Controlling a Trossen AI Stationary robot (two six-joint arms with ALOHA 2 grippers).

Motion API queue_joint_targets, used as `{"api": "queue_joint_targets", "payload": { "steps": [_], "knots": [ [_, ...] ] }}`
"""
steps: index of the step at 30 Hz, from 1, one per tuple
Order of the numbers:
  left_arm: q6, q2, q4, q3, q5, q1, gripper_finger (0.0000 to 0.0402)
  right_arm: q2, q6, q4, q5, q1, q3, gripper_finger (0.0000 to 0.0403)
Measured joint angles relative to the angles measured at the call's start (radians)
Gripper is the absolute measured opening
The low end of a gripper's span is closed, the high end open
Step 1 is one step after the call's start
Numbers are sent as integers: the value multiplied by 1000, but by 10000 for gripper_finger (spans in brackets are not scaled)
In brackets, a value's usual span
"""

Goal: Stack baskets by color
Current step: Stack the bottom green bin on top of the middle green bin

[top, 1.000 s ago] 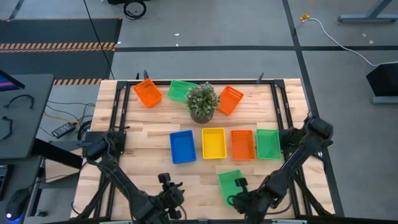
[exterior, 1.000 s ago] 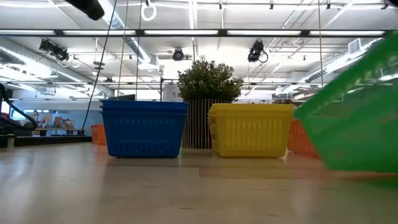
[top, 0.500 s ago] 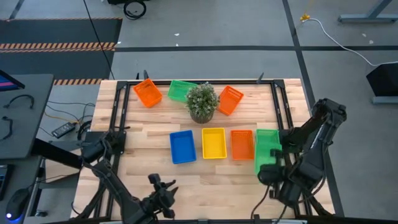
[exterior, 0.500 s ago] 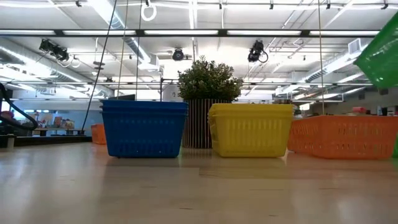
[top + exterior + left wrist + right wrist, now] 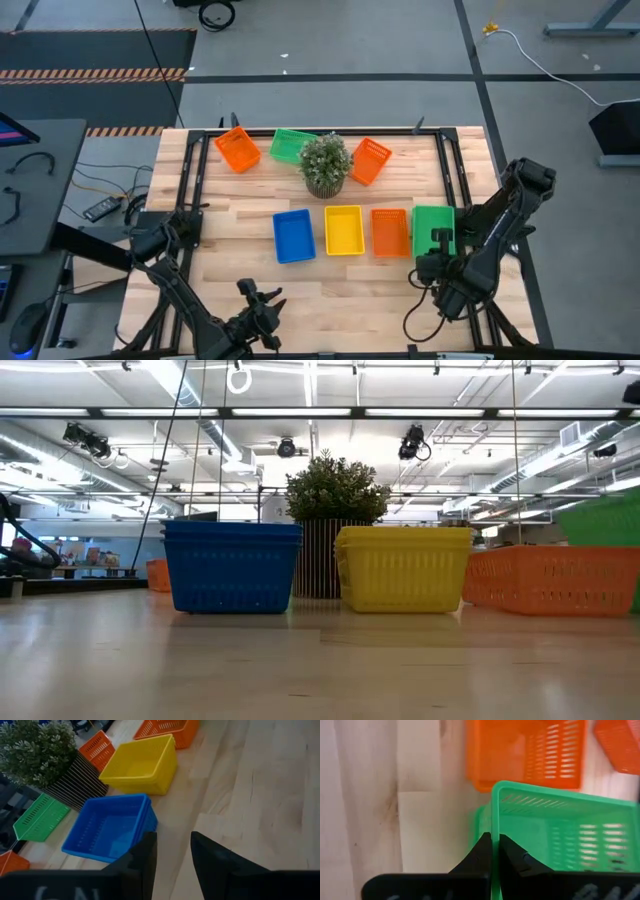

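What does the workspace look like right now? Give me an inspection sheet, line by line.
Surface: wooden table, bare at the front.
Job's things: blue basket, yellow basket, orange basket in a row; held green basket over another green one at the row's right end. At the back, two orange baskets and a green basket.
Clutter: potted plant at the back middle.
Grippers: right gripper shut on the held green basket's rim; left gripper waits at the front, fingers apart, empty.
Cables: white cable on the floor, cables left of the table.
Surroundings: side desk at left, open hall behind.
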Motion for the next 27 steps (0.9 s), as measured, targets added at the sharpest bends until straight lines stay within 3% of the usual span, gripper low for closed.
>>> {"api": "queue_joint_targets", "payload": {
  "steps": [8, 18, 22, 25, 27],
  "knots": [
    [1, 0, 0, 0, -7, 15, 126, 0, 53, 21, -3, 38, -48, 39],
    [8, 0, 1, 0, -4, 20, 126, -70, 106, -15, 1, 65, -48, 160],
    [8, -1, 0, 0, 29, 20, 125, -172, 156, 76, 99, 64, -48, 183],
    [8, -1, -7, 0, 45, 21, 125, -242, 209, 40, 4, 38, -47, 179],
    [13, -1, -9, 0, 45, 27, 125, -264, 348, -64, -44, 23, -48, 167]
  ]
}}
